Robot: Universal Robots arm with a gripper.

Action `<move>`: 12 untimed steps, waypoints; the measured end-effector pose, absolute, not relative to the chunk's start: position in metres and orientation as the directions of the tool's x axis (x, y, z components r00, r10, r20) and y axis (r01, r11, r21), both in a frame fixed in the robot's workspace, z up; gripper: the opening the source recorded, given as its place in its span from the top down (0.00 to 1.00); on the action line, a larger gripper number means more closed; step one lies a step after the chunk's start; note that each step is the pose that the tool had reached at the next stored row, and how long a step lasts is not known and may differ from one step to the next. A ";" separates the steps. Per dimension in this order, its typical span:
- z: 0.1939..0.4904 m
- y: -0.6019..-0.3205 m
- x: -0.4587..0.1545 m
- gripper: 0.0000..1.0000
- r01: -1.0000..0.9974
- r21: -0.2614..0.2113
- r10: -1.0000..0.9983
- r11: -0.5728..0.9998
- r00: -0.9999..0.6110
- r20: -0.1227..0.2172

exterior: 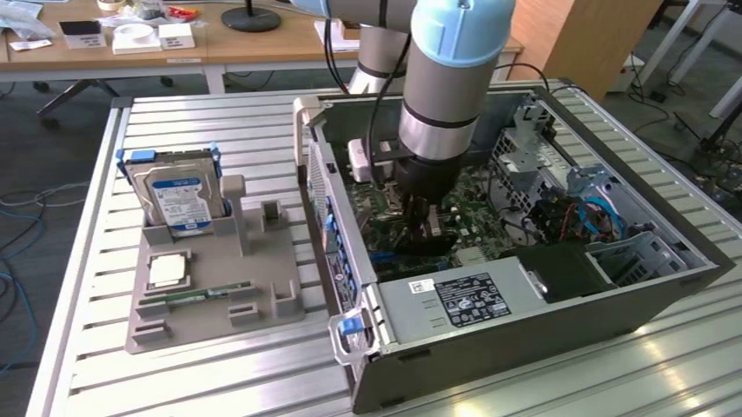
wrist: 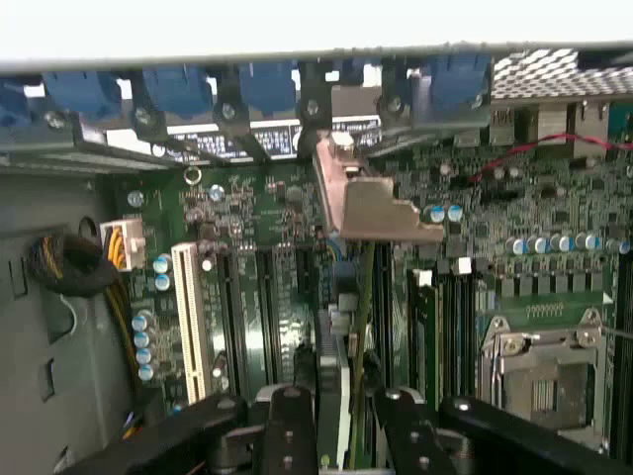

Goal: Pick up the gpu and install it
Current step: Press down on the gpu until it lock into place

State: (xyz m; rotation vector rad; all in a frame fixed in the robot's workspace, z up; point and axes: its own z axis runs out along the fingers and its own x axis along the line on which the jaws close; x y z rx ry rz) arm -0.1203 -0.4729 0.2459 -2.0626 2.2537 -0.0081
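Gripper (wrist: 346,421): clamped on the graphics card (wrist: 341,346), held on edge so it lines up with the motherboard (wrist: 247,297) slots.
Bracket (wrist: 371,203): faces the case (exterior: 510,347) rear wall.

Light-blue and silver arm (exterior: 447,78) with black end effector (wrist: 339,430), screwed fingers.

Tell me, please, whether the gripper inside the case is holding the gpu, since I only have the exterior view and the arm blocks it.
Observer: Yes. In the wrist view the gripper is closed on the gpu, which stands edge-on between its fingers.
Operator: Where does its bracket point?
Observer: The silver bracket reaches toward the blue latches along the case wall.
Operator: What lies to either side of the card?
Observer: A white slot off to one side, the CPU socket off to the other.
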 end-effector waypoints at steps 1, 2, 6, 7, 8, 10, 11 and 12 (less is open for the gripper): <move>0.246 -0.473 -0.120 0.73 -0.994 -0.062 -0.994 0.090 -0.086 -0.060; 0.246 -0.473 -0.120 0.73 -0.994 -0.062 -0.994 0.090 -0.086 -0.060; 0.246 -0.473 -0.120 0.73 -0.994 -0.062 -0.994 0.090 -0.086 -0.060; 0.246 -0.473 -0.120 0.73 -0.994 -0.062 -0.994 0.090 -0.086 -0.060; 0.246 -0.473 -0.120 0.73 -0.994 -0.062 -0.994 0.090 -0.086 -0.060; 0.246 -0.473 -0.120 0.73 -0.994 -0.062 -0.994 0.090 -0.086 -0.060; 0.246 -0.473 -0.120 0.73 -0.994 -0.062 -0.994 0.090 -0.086 -0.060; 0.246 -0.473 -0.120 0.73 -0.994 -0.062 -0.994 0.090 -0.086 -0.060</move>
